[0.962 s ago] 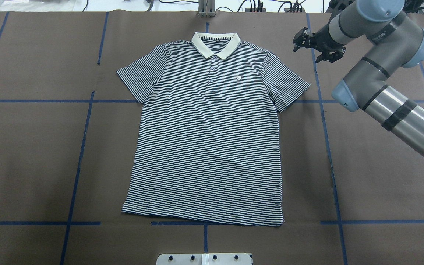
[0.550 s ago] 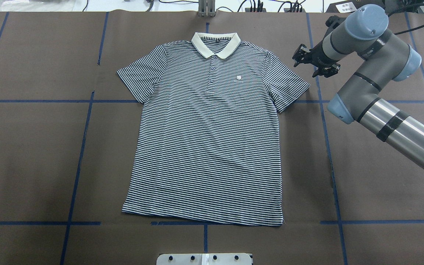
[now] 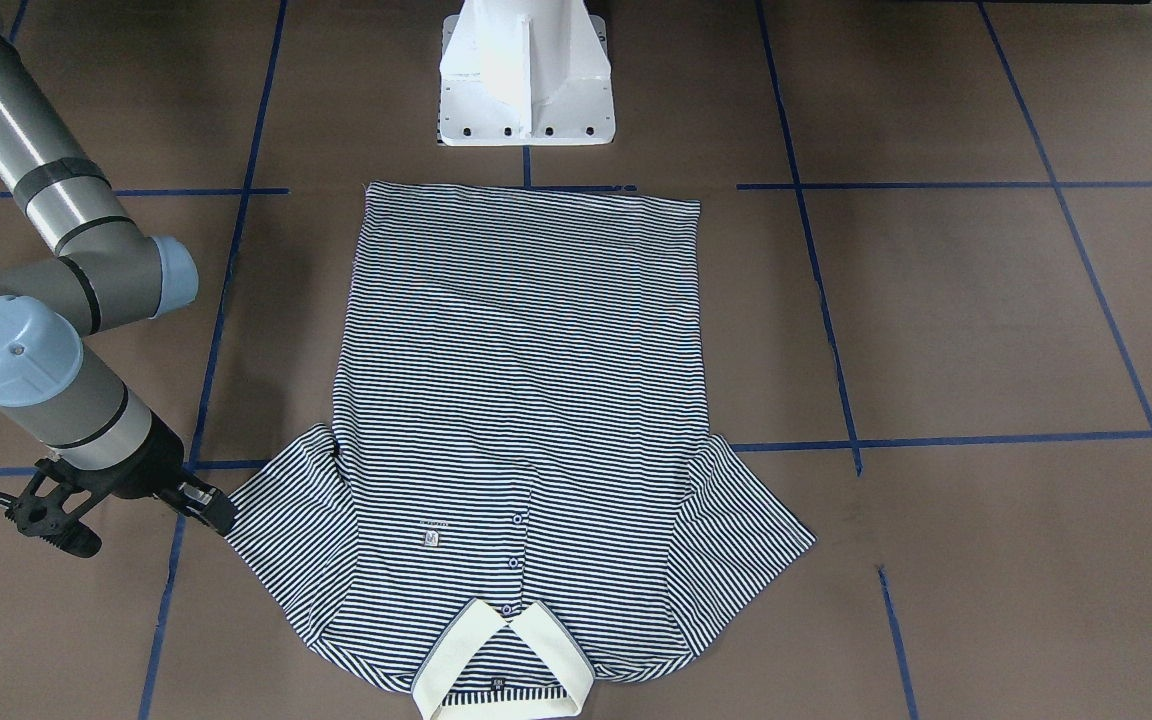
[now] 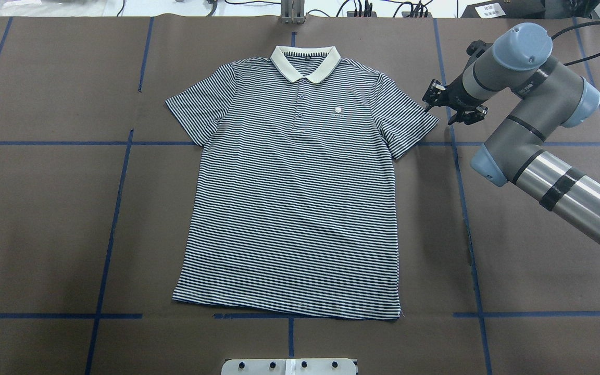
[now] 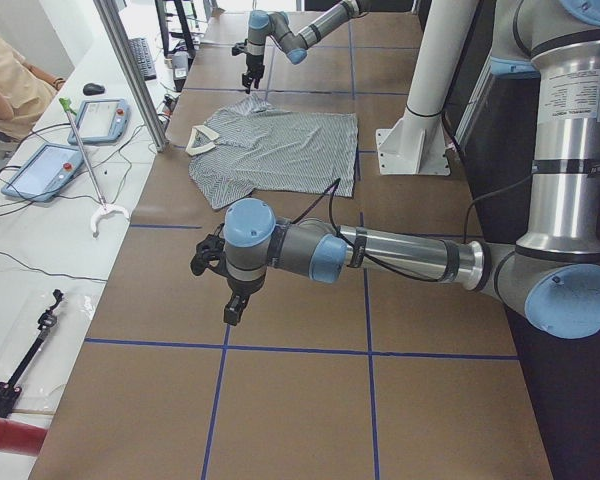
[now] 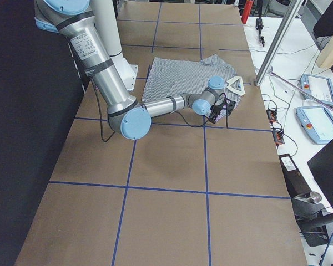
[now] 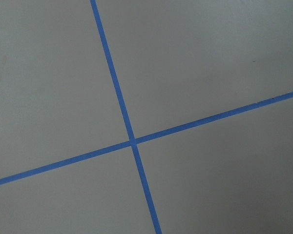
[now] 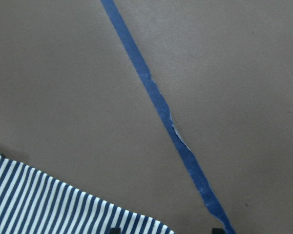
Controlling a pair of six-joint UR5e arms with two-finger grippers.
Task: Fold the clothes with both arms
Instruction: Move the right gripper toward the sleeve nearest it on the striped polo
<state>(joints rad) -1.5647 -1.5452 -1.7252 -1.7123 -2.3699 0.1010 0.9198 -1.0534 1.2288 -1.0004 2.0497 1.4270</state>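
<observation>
1. At the middle of the brown-papered table [image 4: 45, 208], the striped polo shirt [image 4: 295, 198] lies flat, face up and unfolded. In the overhead view its cream collar [image 4: 305, 62] sits at 12 o'clock and its hem at 6 o'clock, with both short sleeves spread to the sides.
2. The right gripper [image 4: 440, 112] hangs at about 2 o'clock from the shirt's centre, just beside the outer edge of the sleeve [image 4: 409, 122] on that side. Whether it touches the cloth cannot be told.
3. Its two black fingers are spread apart, but the front-facing view shows them one behind the other.
4. The right wrist camera looks down on bare paper and a torn strip of blue tape [image 8: 161, 112] running from 11 to 5 o'clock. The sleeve's striped edge is at 7 o'clock, and two dark fingertips [image 8: 115, 230] peek in at the bottom edge, well apart.
5. The left gripper [image 5: 223, 285] shows only in the side view from the robot's left, over bare paper well apart from the shirt — whether its fingers are spread or pressed together cannot be told.
6. The left wrist camera sees only a tape cross [image 7: 133, 141] on the paper.
</observation>
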